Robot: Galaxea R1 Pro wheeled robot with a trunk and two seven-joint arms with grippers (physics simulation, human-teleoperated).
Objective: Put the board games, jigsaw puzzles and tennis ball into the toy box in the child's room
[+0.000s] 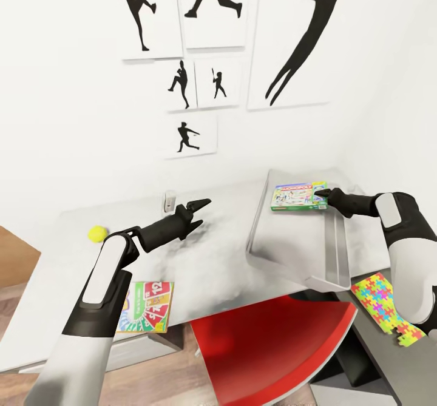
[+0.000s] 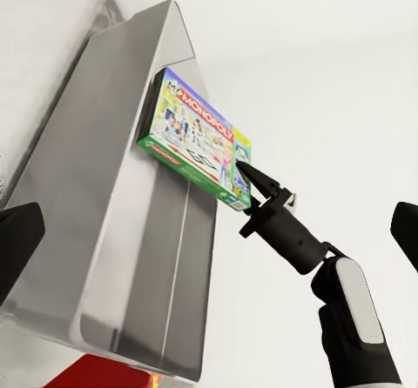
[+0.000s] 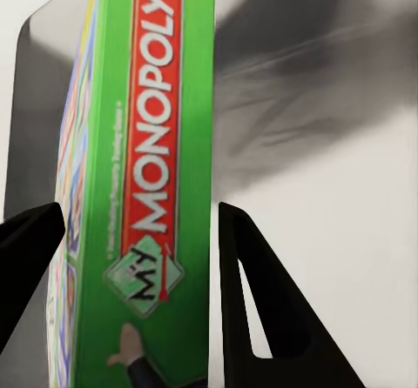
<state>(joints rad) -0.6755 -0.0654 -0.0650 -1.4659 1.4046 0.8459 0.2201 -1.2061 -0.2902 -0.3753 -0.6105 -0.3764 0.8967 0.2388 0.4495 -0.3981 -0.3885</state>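
The light grey table [image 1: 230,272] carries the tennis ball [image 1: 97,233], a yellow-green and red board game [image 1: 147,307], the grey toy box [image 1: 291,242], and, on its darker section, a jigsaw puzzle [image 1: 383,306].

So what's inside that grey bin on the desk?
One Monopoly box, at the toy box's far end, with the right gripper closed on its edge. The rest of the floor looks bare; whatever lies beneath the game is hidden.

White-shelled arms, black joints, tapered black fingers [image 3: 261,318]
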